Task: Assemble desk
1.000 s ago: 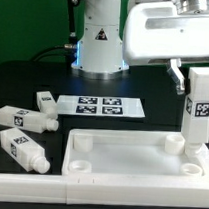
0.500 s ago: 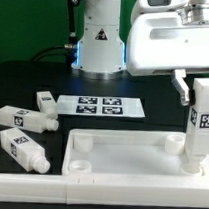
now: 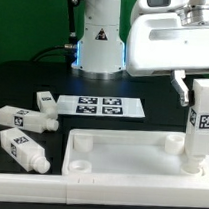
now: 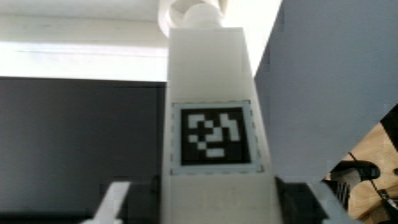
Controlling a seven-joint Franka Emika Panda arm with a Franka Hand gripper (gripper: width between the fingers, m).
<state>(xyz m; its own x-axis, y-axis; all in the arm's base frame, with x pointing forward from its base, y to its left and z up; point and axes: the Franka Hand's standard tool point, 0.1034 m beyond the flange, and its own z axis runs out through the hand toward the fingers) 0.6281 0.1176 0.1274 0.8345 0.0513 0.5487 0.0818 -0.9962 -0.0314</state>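
The white desk panel [image 3: 120, 140] lies flat near the front, with round sockets at its corners [image 3: 79, 163]. One white leg [image 3: 202, 124] with a black-and-white tag stands upright, its lower end at the panel's corner on the exterior view's near right. My gripper [image 3: 202, 90] is shut on this leg's upper part, one finger [image 3: 179, 85] showing beside it. In the wrist view the leg [image 4: 214, 90] fills the middle between my gripper's [image 4: 214, 206] two fingers [image 4: 118, 205]. Whether the leg's peg sits in the socket is hidden.
Three loose legs lie on the black table at the exterior view's left: one [image 3: 46, 101] at the back, one [image 3: 14, 116] in the middle, one [image 3: 22, 148] nearest. The marker board [image 3: 97, 105] lies behind the panel. The robot base [image 3: 97, 37] stands at the back.
The held leg has come down and slightly toward the exterior view's right, onto the panel's near right corner. Over the last half second nothing moved.
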